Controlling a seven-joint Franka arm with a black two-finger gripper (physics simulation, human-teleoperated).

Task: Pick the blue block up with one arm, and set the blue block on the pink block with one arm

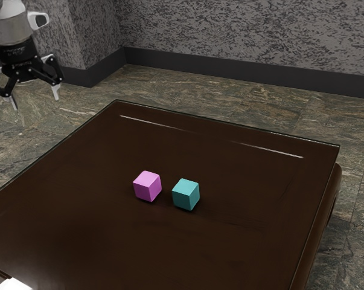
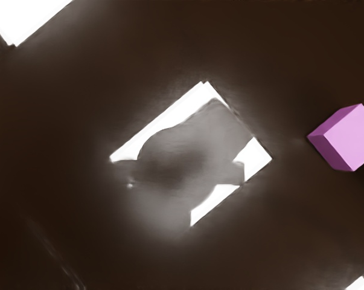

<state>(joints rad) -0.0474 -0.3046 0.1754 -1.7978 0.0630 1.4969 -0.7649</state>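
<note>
Grey speckled wall and veined stone floor behind; dark brown glossy wooden table [image 1: 79, 211] in foreground. Small blue cube block [image 1: 186, 194] sits on table near its centre, just beside pink cube block [image 1: 147, 185] — narrow gap between them, blue one toward exterior view's right. Black two-finger gripper [image 1: 34, 95] hangs high at exterior view's upper left, well apart from both blocks — fingers spread wide, holding nothing. Wrist view: pink cube block [image 2: 344, 138] on dark table [image 2: 79, 121], beside pale reflection.

First block [image 1: 147, 185] near the middle of the table [image 1: 61, 205], second block [image 1: 186, 194] just beside it, toward the exterior view's right, small gap between.
</note>
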